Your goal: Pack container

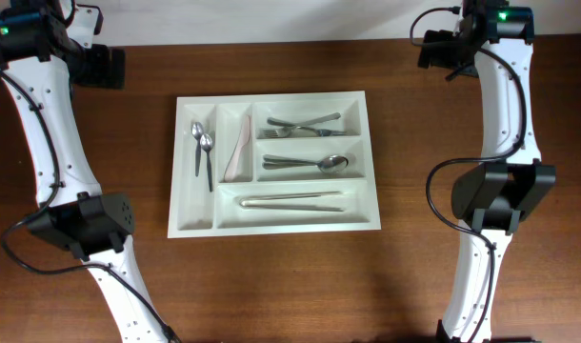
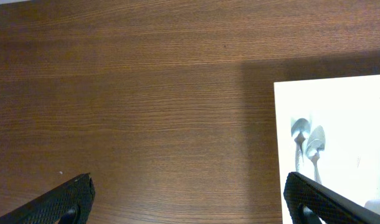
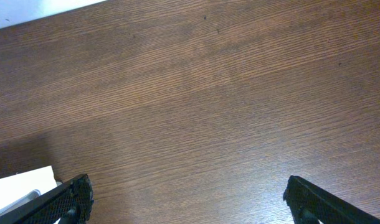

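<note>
The white container (image 1: pixel 271 98) lies in the middle of the wooden table. Its left narrow slot holds two small spoons (image 1: pixel 203 148), and the slot beside it holds a pale knife (image 1: pixel 238 152). Forks (image 1: pixel 303 125) lie in the upper right compartment, larger spoons (image 1: pixel 305 165) in the middle one, and a long pale utensil (image 1: pixel 290 201) in the bottom one. My left gripper (image 1: pixel 105 67) is open and empty at the far left, clear of the container. My right gripper (image 1: pixel 441 50) is open and empty at the far right. The left wrist view shows my left gripper (image 2: pixel 190 202) open over bare wood, with the container (image 2: pixel 339 99) and small spoons (image 2: pixel 308 146) at right.
The right wrist view shows my right gripper (image 3: pixel 187 202) over bare wood, with a corner of the container (image 3: pixel 22 183) at lower left. The table's far edge runs just behind both grippers. The arm bases stand at the near left and near right.
</note>
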`<act>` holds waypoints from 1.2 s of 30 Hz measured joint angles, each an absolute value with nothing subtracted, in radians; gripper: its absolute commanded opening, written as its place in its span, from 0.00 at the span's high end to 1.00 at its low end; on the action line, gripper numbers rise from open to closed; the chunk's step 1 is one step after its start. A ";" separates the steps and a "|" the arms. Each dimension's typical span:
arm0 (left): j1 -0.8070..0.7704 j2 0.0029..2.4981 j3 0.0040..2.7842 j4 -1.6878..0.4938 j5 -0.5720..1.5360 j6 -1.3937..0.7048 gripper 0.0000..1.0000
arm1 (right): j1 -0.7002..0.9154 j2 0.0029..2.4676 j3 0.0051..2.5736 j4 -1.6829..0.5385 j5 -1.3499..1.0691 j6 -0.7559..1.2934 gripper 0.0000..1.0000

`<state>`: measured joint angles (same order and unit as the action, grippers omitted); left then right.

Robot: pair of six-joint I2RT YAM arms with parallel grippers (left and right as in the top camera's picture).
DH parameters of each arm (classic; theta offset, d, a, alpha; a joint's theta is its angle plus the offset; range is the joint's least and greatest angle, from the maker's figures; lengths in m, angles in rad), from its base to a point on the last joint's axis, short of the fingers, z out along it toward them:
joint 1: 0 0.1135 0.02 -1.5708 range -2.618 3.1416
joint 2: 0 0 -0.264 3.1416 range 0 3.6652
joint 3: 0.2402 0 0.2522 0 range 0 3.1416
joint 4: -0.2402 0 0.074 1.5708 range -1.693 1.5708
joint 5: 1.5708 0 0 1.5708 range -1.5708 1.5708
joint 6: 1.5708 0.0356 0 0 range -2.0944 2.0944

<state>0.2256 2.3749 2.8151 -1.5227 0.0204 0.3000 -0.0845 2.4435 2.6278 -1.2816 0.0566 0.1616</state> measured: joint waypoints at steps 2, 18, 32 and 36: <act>0.226 2.375 2.815 -1.522 0.020 0.300 0.00 | -0.084 2.444 2.628 -1.282 0.057 0.162 0.01; 0.226 2.375 2.815 -1.524 0.011 0.300 0.01 | -0.084 2.444 2.628 -1.282 0.057 0.162 0.01; 0.222 2.104 2.798 -1.387 0.099 0.192 0.01 | -0.084 2.444 2.628 -1.282 0.057 0.162 0.01; 0.206 1.971 2.755 -1.311 0.103 0.171 0.01 | -0.084 2.444 2.628 -1.282 0.057 0.162 0.01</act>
<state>0.2062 1.9709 2.7552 -1.3106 0.1028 0.1707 -0.0845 2.4435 2.6278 -1.2816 0.0566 0.1616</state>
